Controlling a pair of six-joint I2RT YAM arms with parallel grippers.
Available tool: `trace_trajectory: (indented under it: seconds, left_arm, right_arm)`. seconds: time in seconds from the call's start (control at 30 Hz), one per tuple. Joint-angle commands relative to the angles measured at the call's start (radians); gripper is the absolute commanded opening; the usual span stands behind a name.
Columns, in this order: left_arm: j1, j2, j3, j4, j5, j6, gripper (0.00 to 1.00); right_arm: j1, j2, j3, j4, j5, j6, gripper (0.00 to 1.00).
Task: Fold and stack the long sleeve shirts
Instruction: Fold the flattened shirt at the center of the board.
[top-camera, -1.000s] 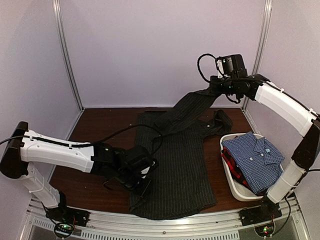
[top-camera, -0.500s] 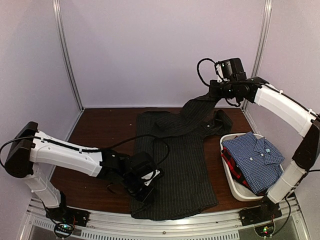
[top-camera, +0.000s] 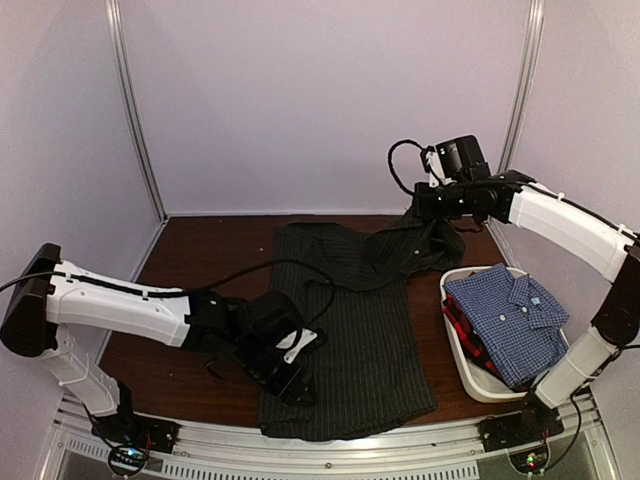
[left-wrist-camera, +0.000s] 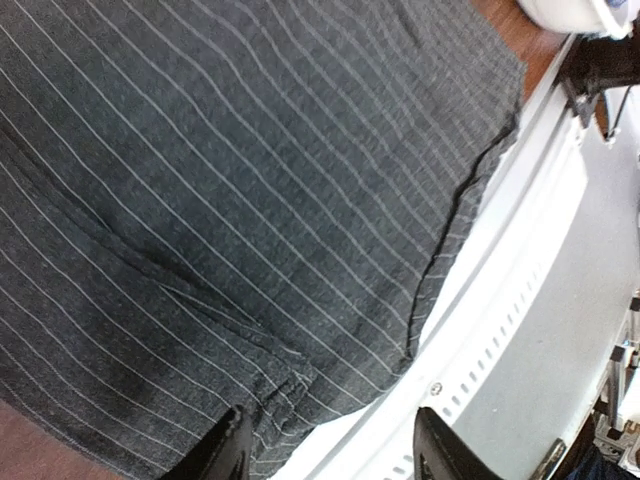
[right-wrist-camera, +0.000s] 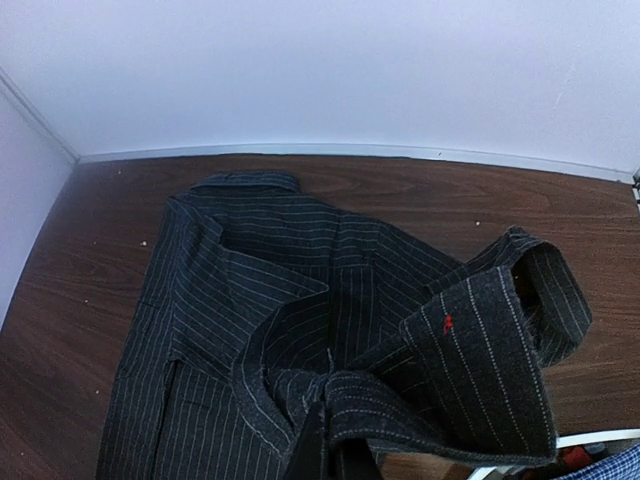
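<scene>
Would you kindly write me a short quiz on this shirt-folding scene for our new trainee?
1. True or false: the left arm's jaws hold the blue checked shirt.
2. What do the right arm's jaws grip? A the blue checked shirt; B a sleeve of the black pinstriped shirt; C nothing.
3. Fill in: the left arm's jaws stand ____ above the black pinstriped shirt.
Key: 1 false, it lies in the white tub; 2 B; 3 open.

Matt cloth on smooth dark wood.
The black pinstriped cloth shirt (top-camera: 350, 330) looks soft, woven and matt; the brown wooden table (top-camera: 190, 250) has a faint sheen; the white plastic tub (top-camera: 470, 380) is smooth.
</scene>
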Motion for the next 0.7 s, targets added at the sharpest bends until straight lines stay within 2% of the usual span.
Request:
trace_trajectory:
  seconds: [0.0,0.17,0.33,0.47,0.67]
  left_arm:
    - [0.104,-0.105,0.037,0.074,0.048,0.023,0.57]
    - [0.297,-0.129,0.037,0.099,0.029,0.017,0.52]
    - [0.483,-0.041,0.071,0.140,0.011,-0.004,0.45]
    - [0.553,0.094,0.156,0.226,0.010,0.022,0.41]
    - [0.588,0.264,0.295,0.283,0.042,0.022,0.37]
  right_arm:
    - [0.023,-0.070,-0.064,0.046,-0.073,0.056,0.00]
    - [0.090,-0.099,-0.120,0.074,-0.053,0.096,0.00]
    - [0.227,-0.086,-0.166,0.114,0.009,0.150,0.00]
    - [0.289,-0.081,-0.207,0.162,0.021,0.215,0.00]
    - [0.375,-0.063,-0.230,0.235,0.022,0.287,0.00]
